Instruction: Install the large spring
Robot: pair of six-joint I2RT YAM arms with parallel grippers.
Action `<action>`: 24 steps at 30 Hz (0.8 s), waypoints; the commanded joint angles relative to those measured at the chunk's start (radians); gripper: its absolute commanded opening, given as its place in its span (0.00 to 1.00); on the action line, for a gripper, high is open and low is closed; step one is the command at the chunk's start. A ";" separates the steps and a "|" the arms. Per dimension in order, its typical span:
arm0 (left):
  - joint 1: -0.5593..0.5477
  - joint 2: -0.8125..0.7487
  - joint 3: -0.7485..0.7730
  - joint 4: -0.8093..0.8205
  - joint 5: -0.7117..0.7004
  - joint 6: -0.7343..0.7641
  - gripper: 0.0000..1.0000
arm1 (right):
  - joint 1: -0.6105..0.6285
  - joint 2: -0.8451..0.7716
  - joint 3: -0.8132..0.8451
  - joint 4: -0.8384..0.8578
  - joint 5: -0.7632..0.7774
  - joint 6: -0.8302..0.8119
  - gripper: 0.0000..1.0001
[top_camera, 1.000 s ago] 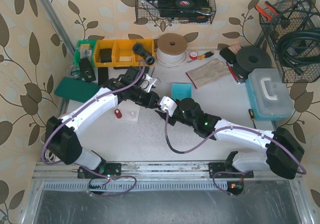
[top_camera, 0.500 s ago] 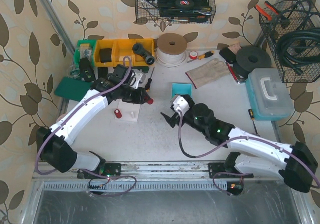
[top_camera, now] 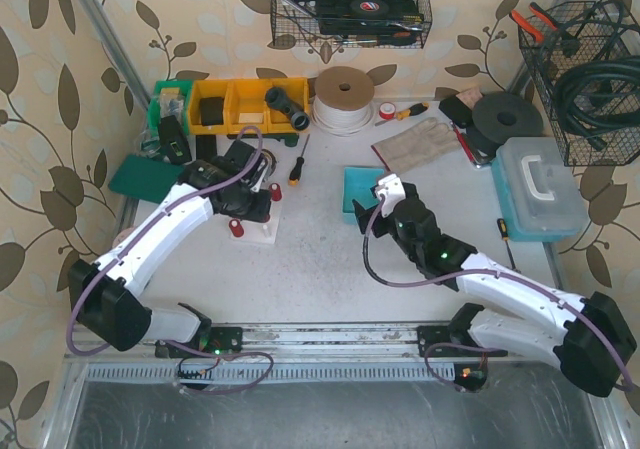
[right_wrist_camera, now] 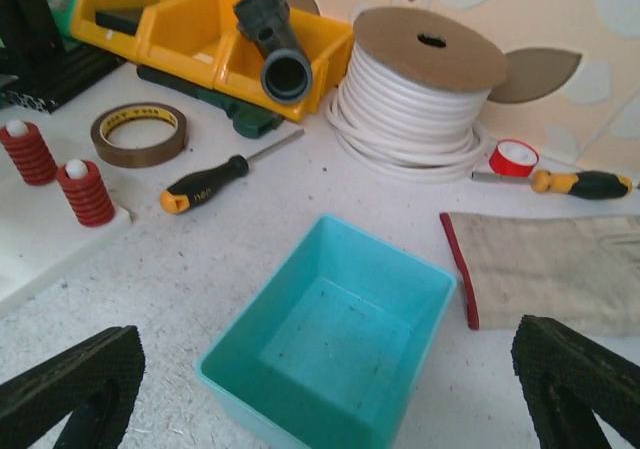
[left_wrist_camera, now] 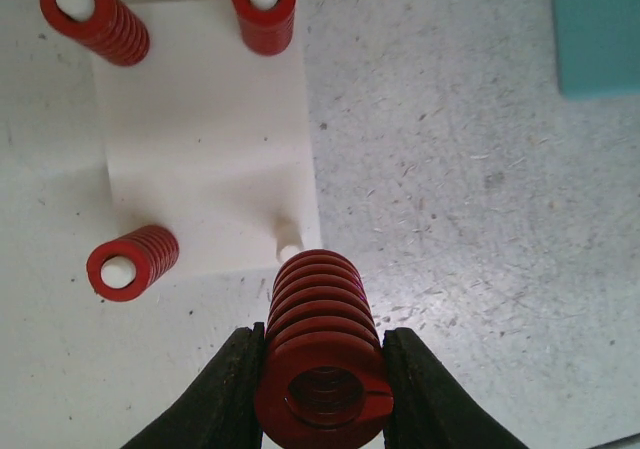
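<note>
In the left wrist view my left gripper (left_wrist_camera: 322,374) is shut on the large red spring (left_wrist_camera: 318,309), its black fingers (left_wrist_camera: 232,389) pressing on both sides. The spring hangs just short of a bare white peg (left_wrist_camera: 288,237) on the white plate (left_wrist_camera: 205,139). Three smaller red springs (left_wrist_camera: 95,17) (left_wrist_camera: 264,7) (left_wrist_camera: 132,264) stand on the plate's other pegs. From above, the left gripper (top_camera: 255,204) is over the plate (top_camera: 264,233). My right gripper (right_wrist_camera: 325,389) is open and empty above the teal bin (right_wrist_camera: 335,339), to the right of the plate.
Yellow bins (top_camera: 235,104), a white cable spool (top_camera: 343,97), a screwdriver (top_camera: 296,166) and a tape roll (right_wrist_camera: 139,133) lie behind the plate. A glove (top_camera: 415,145), a black disc (top_camera: 507,119) and a light-blue toolbox (top_camera: 538,187) are at the right.
The two grippers were together at mid-table. The right gripper opened and drew back right to the teal bin. The left arm carried the large spring left to the plate.
</note>
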 commanded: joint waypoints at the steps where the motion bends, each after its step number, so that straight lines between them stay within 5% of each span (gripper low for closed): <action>1: -0.005 -0.027 -0.063 0.023 -0.066 -0.008 0.00 | -0.016 0.023 -0.019 -0.001 0.004 0.040 1.00; 24: -0.008 0.120 -0.090 0.118 -0.041 0.003 0.00 | -0.022 0.036 -0.023 0.005 -0.027 0.030 0.99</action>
